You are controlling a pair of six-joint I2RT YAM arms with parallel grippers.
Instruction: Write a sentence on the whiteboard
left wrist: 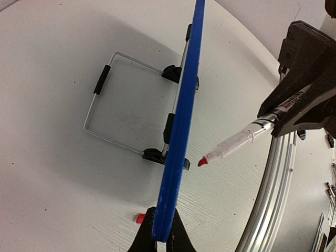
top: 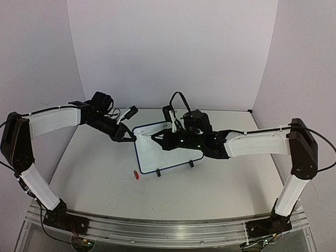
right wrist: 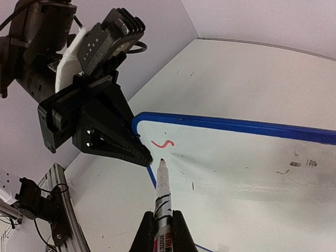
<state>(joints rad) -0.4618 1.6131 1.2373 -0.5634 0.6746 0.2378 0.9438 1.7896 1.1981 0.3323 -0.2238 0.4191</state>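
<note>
A red marker cap point(top: 135, 175) lies on the table point(top: 94, 168) before the whiteboard point(top: 152, 157), propped mid-table. The right gripper point(right wrist: 163, 233) clamps a red marker point(right wrist: 162, 191), tip just off the board; the left gripper point(left wrist: 161, 231) pinches its frame beside the sentence point(right wrist: 163, 143), one red squiggle.

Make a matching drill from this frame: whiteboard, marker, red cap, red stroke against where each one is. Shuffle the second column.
Things
1. whiteboard
2. marker
3. red cap
4. red stroke

Places
A. lying on the table, near the board's foot
B. on the board face, near the clamped corner
C. clamped at its edge by the left end effector
D. held by the right end effector, tip just short of the board

Pairs: 1-C, 2-D, 3-A, 4-B
</note>
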